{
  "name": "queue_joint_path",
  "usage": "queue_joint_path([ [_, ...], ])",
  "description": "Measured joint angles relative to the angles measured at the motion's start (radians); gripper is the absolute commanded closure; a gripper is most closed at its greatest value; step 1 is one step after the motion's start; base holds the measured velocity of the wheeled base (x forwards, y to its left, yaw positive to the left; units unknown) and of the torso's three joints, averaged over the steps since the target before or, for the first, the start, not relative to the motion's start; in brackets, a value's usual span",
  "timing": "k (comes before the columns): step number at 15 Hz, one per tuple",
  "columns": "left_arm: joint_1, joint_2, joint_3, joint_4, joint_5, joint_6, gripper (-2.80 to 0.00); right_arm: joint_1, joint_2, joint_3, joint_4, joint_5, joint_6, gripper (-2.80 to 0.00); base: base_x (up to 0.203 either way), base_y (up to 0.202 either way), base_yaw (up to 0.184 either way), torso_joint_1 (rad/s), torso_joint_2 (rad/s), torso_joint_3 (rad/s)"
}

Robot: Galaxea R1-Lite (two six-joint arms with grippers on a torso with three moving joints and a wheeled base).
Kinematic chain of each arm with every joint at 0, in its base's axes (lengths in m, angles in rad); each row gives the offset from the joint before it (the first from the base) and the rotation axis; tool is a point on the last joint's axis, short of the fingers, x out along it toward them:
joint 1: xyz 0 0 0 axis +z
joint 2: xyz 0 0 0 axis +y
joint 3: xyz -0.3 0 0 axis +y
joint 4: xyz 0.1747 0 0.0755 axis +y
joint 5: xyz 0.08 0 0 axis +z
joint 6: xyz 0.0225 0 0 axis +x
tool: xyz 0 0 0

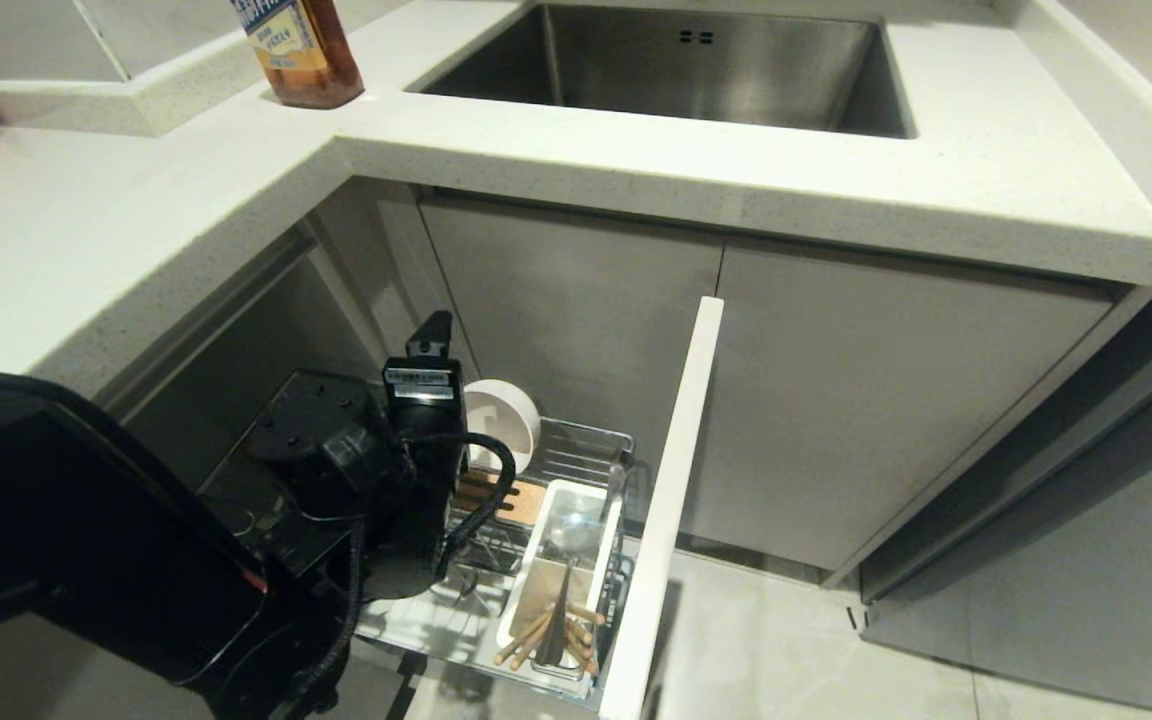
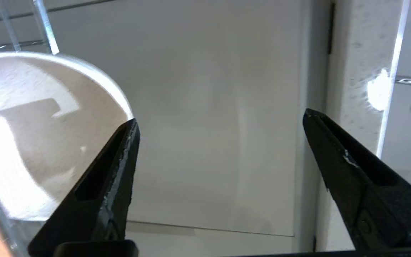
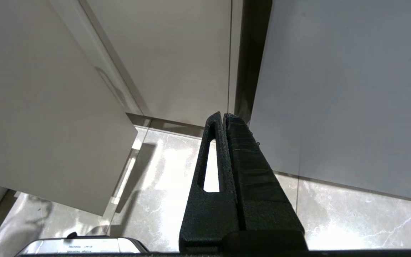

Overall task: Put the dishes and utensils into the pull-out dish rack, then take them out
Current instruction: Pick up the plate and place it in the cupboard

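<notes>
Head view alone shows chopsticks [image 1: 548, 632]; left wrist view: bowl [image 2: 30, 135].

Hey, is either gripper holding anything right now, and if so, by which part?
Nothing is held. The left gripper is open beside the bowl standing in the dish rack, with nothing between its fingers. The right gripper is shut on nothing.

Dim cabinet, glare on floor [image 3: 177, 157]
</notes>
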Motion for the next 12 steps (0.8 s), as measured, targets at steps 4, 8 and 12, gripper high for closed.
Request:
queue_joint_path([
  [4, -0.010, -0.036, 0.004, 0.000, -0.011, 0.009, -2.80, 0.000, 0.000, 0.000, 0.000, 0.000, 0.000, 0.00, 0.000, 0.000, 0.000, 0.000, 0.00, 0.000],
  [8, -0.040, -0.090, 0.048, 0.000, -0.031, 0.056, -2.80, 0.000, 0.000, 0.000, 0.000, 0.000, 0.000, 0.00, 0.000, 0.000, 0.000, 0.000, 0.00, 0.000],
  [12, -0.082, -0.149, 0.114, 0.000, -0.040, 0.148, 0.00, 0.000, 0.000, 0.000, 0.000, 0.000, 0.000, 0.00, 0.000, 0.000, 0.000, 0.000, 0.00, 0.000],
])
